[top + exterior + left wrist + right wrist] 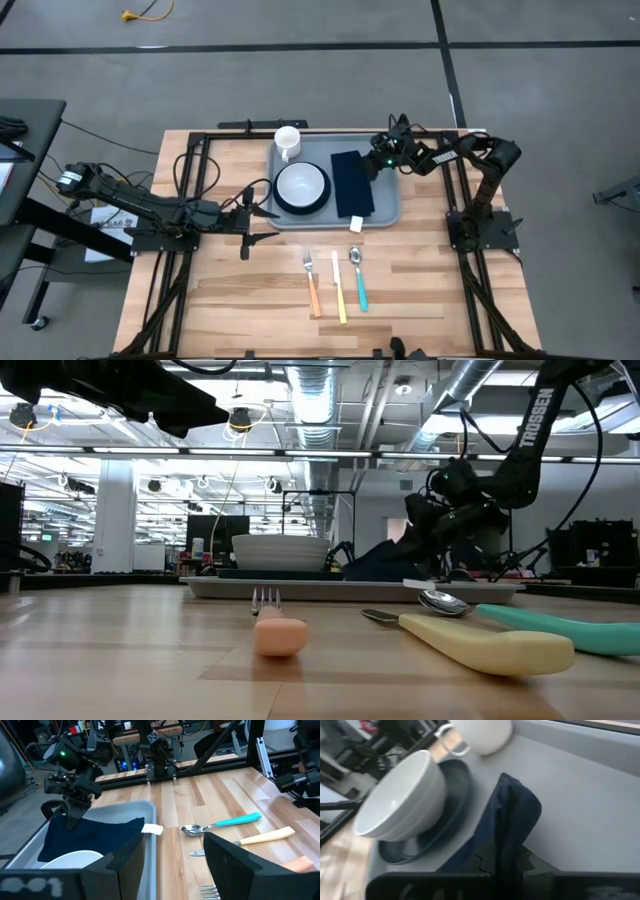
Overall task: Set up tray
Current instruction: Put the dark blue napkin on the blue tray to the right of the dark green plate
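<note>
The grey-blue tray [385, 150] lies at the table's far middle. On it stand a white mug [287, 141], a white bowl [301, 186] on a dark round plate [277, 199], and a dark navy napkin [352, 190] lying flat to the right of the bowl. My right gripper [372, 166] is at the napkin's far right corner, shut on it. My left gripper [268, 222] hovers open by the tray's near left corner with nothing between its fingers. A fork [312, 285], a knife [339, 290] and a spoon [359, 280] lie on the wood nearer the front. My right gripper pinches the napkin's far corner [510, 845] between its two fingers, coming in slanting down from the table's far right. The cloth bunches into a raised fold [516, 810] just ahead of the fingers. The rest of the napkin [95, 837] lies on the tray.
The cutlery has orange, yellow and teal handles and lies side by side in front of the tray. A white tag [152, 828] sticks out at the napkin's near edge. Black frame rails [190, 200] run along both sides of the table.
</note>
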